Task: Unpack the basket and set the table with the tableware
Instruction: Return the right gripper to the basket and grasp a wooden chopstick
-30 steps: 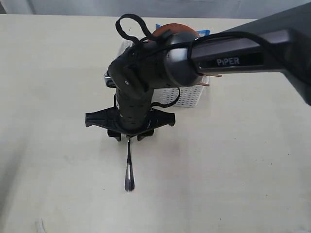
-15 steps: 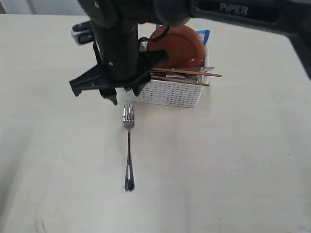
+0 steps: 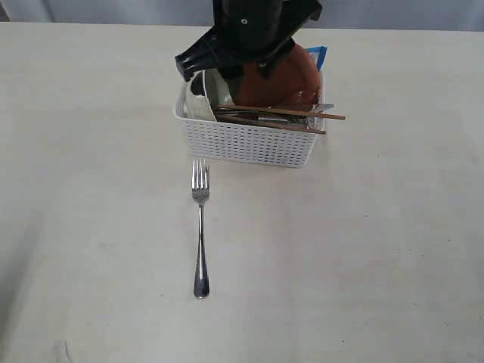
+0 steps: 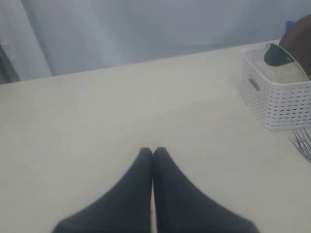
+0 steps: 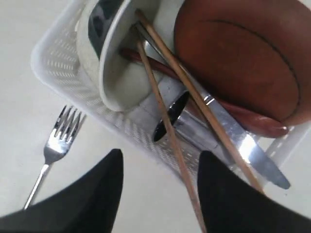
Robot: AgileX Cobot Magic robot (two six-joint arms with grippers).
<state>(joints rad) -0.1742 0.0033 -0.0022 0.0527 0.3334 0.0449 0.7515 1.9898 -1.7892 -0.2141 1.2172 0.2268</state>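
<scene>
Your right gripper [image 5: 161,160] hangs over the near wall of the basket [image 5: 63,63] with its jaws apart and nothing between them. Your left gripper [image 4: 153,151] is held well above the table [image 3: 378,265], jaws pressed together and empty. 1 fork [image 3: 200,227] lies on the table just in front of the basket. Inside you have 1 cream bowl [image 5: 121,63] tipped on its side, 1 reddish-brown plate [image 5: 243,53] leaning upright, 2 chopsticks [image 5: 165,121], 1 knife [image 5: 252,150], 1 steel cup [image 5: 194,131] and 1 wooden spoon [image 5: 257,124]. The chopsticks look light, thin and likely to roll, so pinch them mid-length. The knife and cup are probably slick. Take the bowl and plate by their rims; the bowl may chip.
</scene>
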